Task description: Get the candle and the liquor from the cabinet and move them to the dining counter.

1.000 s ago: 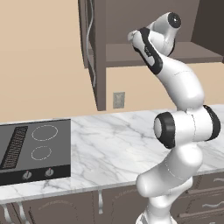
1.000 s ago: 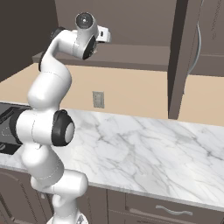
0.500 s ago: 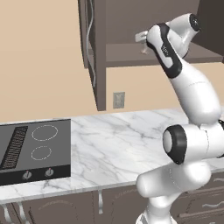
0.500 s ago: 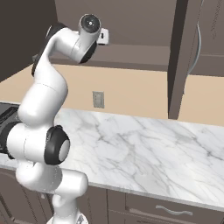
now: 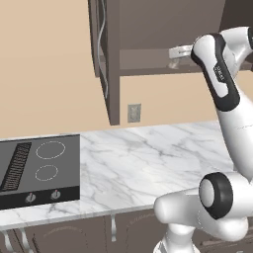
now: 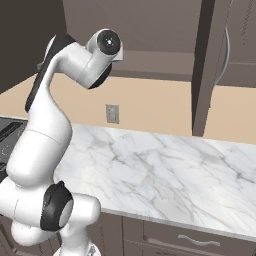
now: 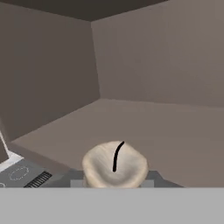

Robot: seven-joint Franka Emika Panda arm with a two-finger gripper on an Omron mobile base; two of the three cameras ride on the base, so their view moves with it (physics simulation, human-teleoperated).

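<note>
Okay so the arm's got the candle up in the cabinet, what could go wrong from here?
The fingers are shut on the candle low down, right at the view's edge, so the stubby, tapered shape might slip as it is pulled out. The open cabinet door stands close beside the arm and could be clipped. A dropped candle would land on the marble counter below.

Candle (image 7: 114, 167) beige, black wick; cabinet (image 5: 148, 29) dark brown; counter (image 5: 143, 173) white marble, grey veins; cooktop (image 5: 39, 168) black.

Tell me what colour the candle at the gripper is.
Pale beige-grey, with a thin black wick; the candle shows best in the hand view.
</note>
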